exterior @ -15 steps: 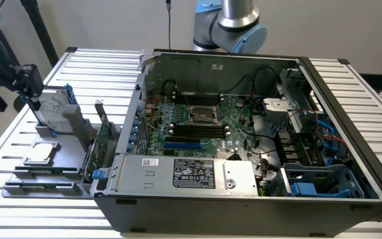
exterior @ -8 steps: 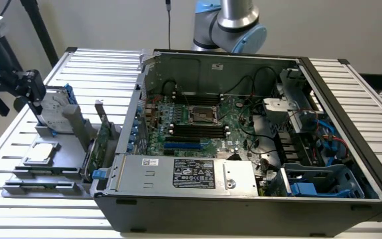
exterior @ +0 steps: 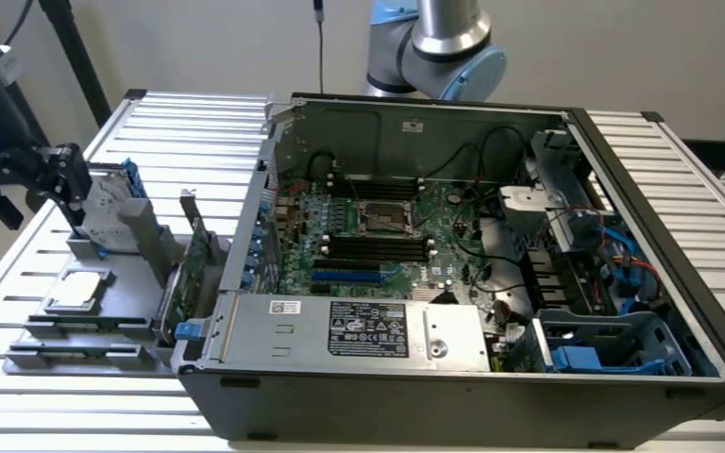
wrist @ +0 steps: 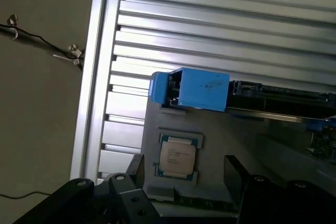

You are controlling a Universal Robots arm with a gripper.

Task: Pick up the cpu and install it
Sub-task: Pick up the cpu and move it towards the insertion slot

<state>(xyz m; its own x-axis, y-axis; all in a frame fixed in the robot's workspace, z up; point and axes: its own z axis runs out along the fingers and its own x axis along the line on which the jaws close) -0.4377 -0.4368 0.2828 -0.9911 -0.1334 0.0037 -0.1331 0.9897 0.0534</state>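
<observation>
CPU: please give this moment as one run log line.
cpu: lying in grey holder, not picked | pincer: open, over cpu, not touching

Beneath my claw (wrist: 184,165) runs the surface (wrist: 220,19), a bench of pale ribbed aluminium slats laid side by side, with a plain rail along its edge. The slats nearest my claw catch a bright glare (where the lamp hangs, I cannot tell). Past that edge, off to my claw's side, lies the floor (wrist: 37,129), dull grey-brown, with a thin cable (wrist: 37,39) trailing over it. Well beyond my claw, behind the surface, stands a bare off-white wall (exterior: 615,47), and dark poles (exterior: 75,57) lean before it.
</observation>
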